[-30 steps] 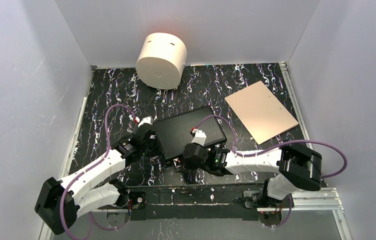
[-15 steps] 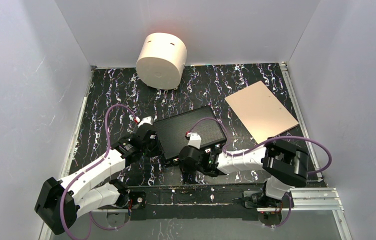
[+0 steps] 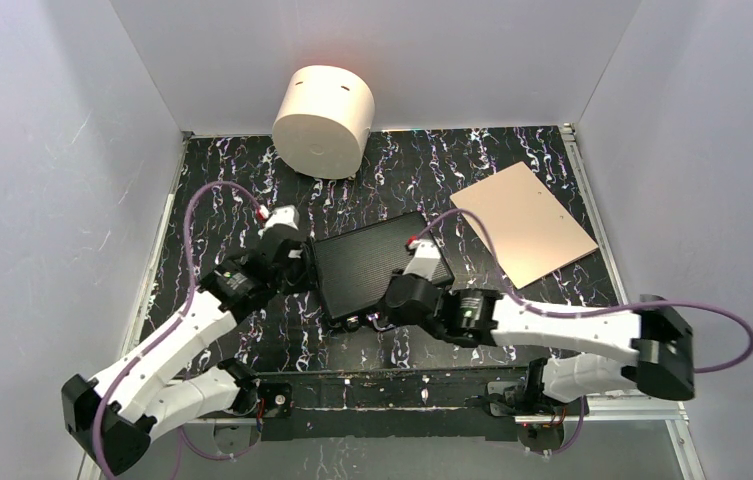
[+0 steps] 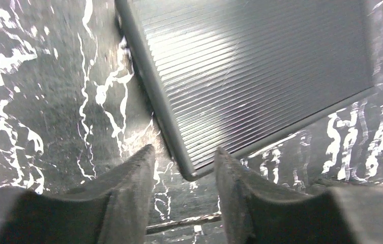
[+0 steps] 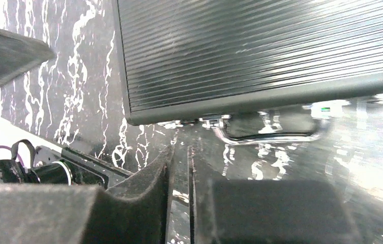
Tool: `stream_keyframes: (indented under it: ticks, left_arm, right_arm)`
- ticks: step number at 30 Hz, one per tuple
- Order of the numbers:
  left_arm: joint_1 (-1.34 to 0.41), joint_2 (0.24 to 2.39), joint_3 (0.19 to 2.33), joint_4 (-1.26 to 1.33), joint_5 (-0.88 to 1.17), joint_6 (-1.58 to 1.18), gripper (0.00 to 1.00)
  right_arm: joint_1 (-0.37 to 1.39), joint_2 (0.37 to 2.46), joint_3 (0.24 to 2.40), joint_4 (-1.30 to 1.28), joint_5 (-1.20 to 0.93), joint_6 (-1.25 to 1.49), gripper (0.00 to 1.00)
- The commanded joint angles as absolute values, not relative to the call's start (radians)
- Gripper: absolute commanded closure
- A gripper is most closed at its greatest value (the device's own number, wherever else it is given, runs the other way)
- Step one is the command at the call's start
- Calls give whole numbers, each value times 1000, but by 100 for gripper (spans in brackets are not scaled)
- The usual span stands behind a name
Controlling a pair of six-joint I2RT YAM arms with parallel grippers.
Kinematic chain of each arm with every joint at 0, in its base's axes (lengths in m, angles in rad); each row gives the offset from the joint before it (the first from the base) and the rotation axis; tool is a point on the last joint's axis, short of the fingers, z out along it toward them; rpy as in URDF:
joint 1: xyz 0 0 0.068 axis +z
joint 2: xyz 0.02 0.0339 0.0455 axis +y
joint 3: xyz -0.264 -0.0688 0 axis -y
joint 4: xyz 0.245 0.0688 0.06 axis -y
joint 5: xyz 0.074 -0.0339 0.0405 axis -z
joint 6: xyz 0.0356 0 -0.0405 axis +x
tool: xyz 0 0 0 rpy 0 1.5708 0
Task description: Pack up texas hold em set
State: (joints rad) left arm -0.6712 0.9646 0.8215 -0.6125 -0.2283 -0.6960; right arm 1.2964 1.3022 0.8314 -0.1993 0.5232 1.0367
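Note:
The black ribbed briefcase (image 3: 377,265) lies closed on the mat, handle side towards the arms. Chips, cards, button and dice are out of view. My left gripper (image 3: 302,270) is at the case's left edge. In the left wrist view it (image 4: 184,160) is open, and the near corner of the case (image 4: 260,66) sits between its fingertips without touching them. My right gripper (image 3: 387,308) is at the case's near edge. In the right wrist view it (image 5: 180,155) is shut and empty, well above the mat, just short of the metal handle (image 5: 270,136) below the lid (image 5: 260,51).
A cream cylinder (image 3: 323,120) lies at the back left against the wall. A tan flat board (image 3: 522,222) lies at the right of the case. The black marbled mat (image 3: 222,190) is walled in on three sides, with a metal rail (image 3: 612,395) along the front.
My right gripper has risen by the case's near edge. My left gripper has risen by the case's left side. The case stays closed.

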Motion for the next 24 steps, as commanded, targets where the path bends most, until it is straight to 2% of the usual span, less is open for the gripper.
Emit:
stream_keyframes:
  ticks: [1,5,7,12,19,24]
  left_arm:
    - [-672,890,987,-713,-312,-602,48]
    - [-671,834,1113,-751,-366,-528,20]
    - [-670,814,1183,-788,-419,-500,3]
    - [-670,798,1352,-864,-560,-453,2]
    - [-670,821,1651,-894,-680,-392,2]
    - [-671,828,1769,-873,-748,-324,2]
  right_arm:
    - [1299,1141,991,-721,744,1119,70]
    - [1299,1003,1184,-1101,895,1187,43]
    - [1299,941,1272,-1179,947,1137,34]
    - [1299,876,1505,-1156,1028,836,22]
    - [1299,877,1681,-875,1099,340,4]
    - [1299,868,1733,-800,1120,219,2]
